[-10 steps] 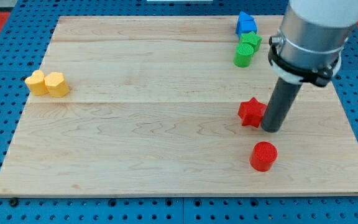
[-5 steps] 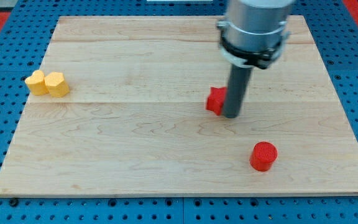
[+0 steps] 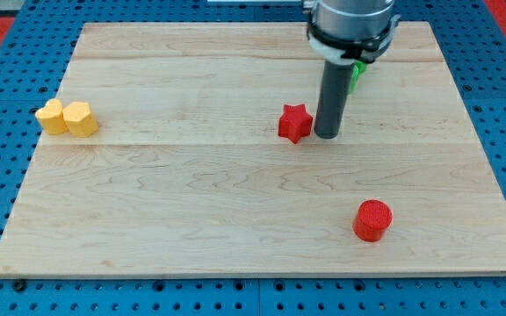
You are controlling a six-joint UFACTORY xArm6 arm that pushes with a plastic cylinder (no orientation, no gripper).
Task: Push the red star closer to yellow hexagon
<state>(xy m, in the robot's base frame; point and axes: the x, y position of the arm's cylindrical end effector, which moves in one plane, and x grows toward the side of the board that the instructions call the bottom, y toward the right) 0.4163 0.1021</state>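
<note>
Pincer there is none on this arm, so nothing is squeezed or let go; the arm ends in a dark rod, and my tip (image 3: 327,136) only pushes.

Nearest the bottom edge of the table (image 3: 235,246), toward the right corner, stands a red cylinder (image 3: 372,219), well apart from everything else.

Farther up, around the middle of the table and a bit to the right, sits the red star (image 3: 294,122). My tip is just beside it, on its right side. I cannot tell if they touch.

At about the same height, close to the left edge, two yellow blocks sit touching each other. The right one looks like the yellow hexagon (image 3: 80,118); the other yellow block (image 3: 51,115) is on its left, and its shape is hard to make out. The star is well apart from them.

Near the top edge, a bit of a green block (image 3: 356,69) peeks out from behind the arm.

The star looks small, light and hard. It should slide easily on the smooth wood, but its points may make it spin. I think the push should go on the middle of its right side, straight toward the left edge.
</note>
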